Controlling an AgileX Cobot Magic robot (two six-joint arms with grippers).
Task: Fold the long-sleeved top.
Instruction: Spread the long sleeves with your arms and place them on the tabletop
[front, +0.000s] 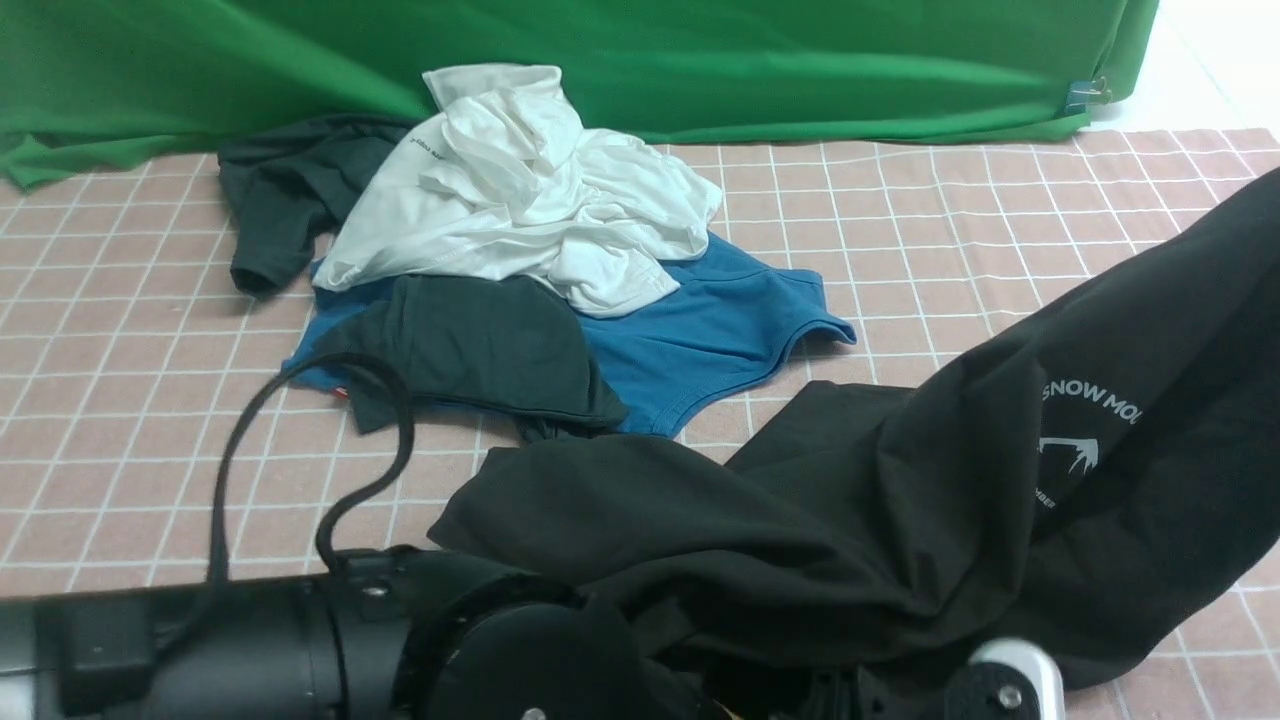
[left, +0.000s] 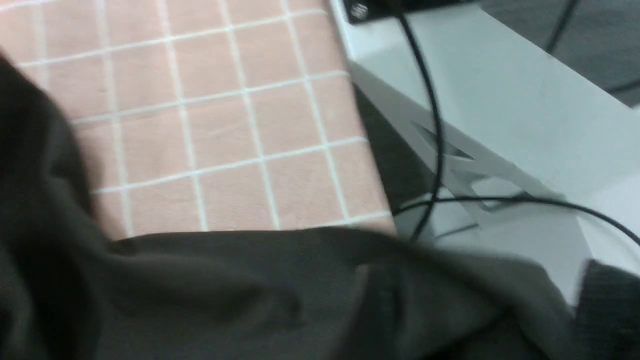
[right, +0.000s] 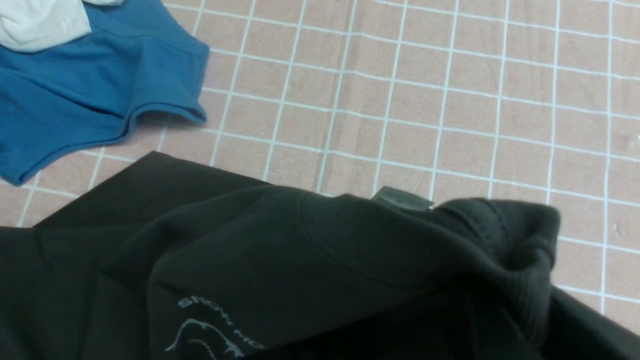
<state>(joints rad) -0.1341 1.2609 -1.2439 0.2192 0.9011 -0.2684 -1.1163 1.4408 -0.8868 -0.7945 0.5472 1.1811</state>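
The long-sleeved top (front: 900, 500) is a big black sweatshirt with a white "SNOW MO" mountain print (front: 1090, 400). It lies bunched at the front of the table, and its right side is pulled up off the table toward the right edge of the front view. In the right wrist view its ribbed collar (right: 525, 240) bunches up just before my right gripper, whose fingers are buried in the cloth and shut on it. My left arm (front: 250, 640) lies low at the front left. Black fabric (left: 250, 300) lies between its open fingers, and that view is blurred.
A pile at the back holds a white shirt (front: 520, 190), a blue garment (front: 720, 330) and a dark grey-green tee (front: 470, 345). The pink checked cloth (front: 120, 400) covers the table, with a green backdrop (front: 700, 60) behind. Cables (left: 435, 125) hang past the table's edge (left: 370, 200).
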